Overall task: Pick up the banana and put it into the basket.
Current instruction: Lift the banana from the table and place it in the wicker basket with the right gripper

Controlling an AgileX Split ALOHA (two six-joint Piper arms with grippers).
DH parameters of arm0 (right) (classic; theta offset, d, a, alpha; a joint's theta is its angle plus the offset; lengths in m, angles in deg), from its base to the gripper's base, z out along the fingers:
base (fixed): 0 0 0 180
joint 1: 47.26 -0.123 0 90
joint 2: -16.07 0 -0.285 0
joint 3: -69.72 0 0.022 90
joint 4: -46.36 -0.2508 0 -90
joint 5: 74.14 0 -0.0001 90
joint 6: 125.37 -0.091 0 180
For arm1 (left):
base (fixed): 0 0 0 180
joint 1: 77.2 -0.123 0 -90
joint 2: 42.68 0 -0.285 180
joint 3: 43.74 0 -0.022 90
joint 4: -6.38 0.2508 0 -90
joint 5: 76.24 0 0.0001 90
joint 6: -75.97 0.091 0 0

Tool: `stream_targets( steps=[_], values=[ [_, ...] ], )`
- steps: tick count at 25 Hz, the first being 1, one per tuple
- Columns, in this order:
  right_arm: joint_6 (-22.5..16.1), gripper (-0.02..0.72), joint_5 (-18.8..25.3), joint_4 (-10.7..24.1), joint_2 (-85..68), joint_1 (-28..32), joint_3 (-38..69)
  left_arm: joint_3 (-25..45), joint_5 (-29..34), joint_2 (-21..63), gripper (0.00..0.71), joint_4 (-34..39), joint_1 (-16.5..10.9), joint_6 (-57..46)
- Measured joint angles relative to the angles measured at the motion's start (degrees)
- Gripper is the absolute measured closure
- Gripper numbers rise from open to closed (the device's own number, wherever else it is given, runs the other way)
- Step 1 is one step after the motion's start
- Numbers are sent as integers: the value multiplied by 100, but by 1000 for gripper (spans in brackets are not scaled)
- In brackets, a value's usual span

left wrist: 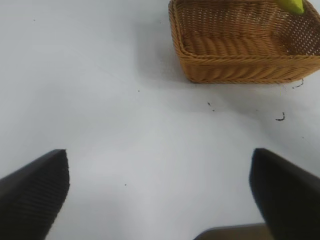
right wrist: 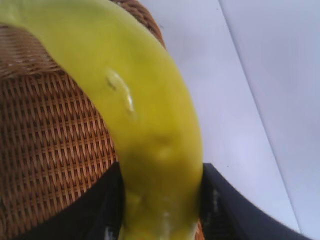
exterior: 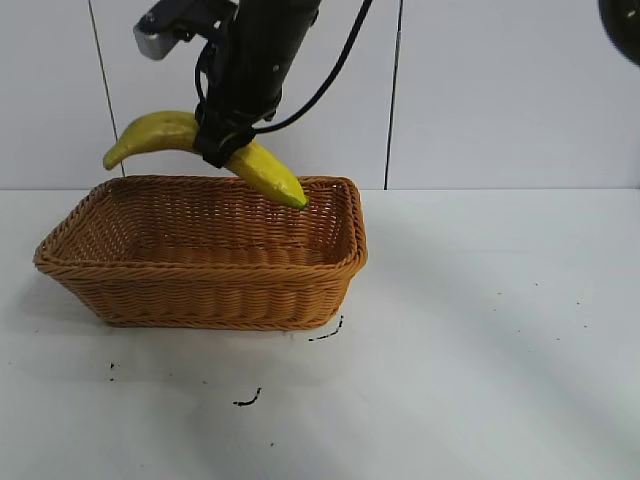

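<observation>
My right gripper (exterior: 222,148) is shut on the middle of the yellow banana (exterior: 160,132) and holds it in the air over the back rim of the wicker basket (exterior: 200,265). The banana's greenish tip points down toward the basket's far right corner. In the right wrist view the banana (right wrist: 150,115) sits clamped between the two black fingers of the right gripper (right wrist: 160,200), with the basket's weave (right wrist: 50,130) below it. My left gripper (left wrist: 160,195) is open and empty over bare table, well away from the basket (left wrist: 240,60). The banana's tip (left wrist: 292,5) just shows there.
The basket stands on a white table (exterior: 480,330) against a white panelled wall. Small dark marks (exterior: 248,400) lie on the table in front of the basket. A dark part of the rig (exterior: 622,20) shows in the top right corner.
</observation>
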Motion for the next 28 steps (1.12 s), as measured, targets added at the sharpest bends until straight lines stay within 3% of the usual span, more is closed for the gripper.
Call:
stream_targets(
  steps=[12,14,16,20,24,28],
  values=[
    [24,377,-269,-177,251,0,0,0,0,0,15,0,0,0],
    [30,267,-290,-229,251,0,0,0,0,0,15,0,0,0],
    [44,106,-324,-255,251,0,0,0,0,0,15,0,0,0],
    [-4,23,-352,-261,238,0,0,0,0,0,15,0,0,0],
    [-572,14,-214,-254,53,0,0,0,0,0,15,0,0,0],
    [-1804,14,87,-115,-323,0,-20,0,0,0,15,0,0,0]
  ],
)
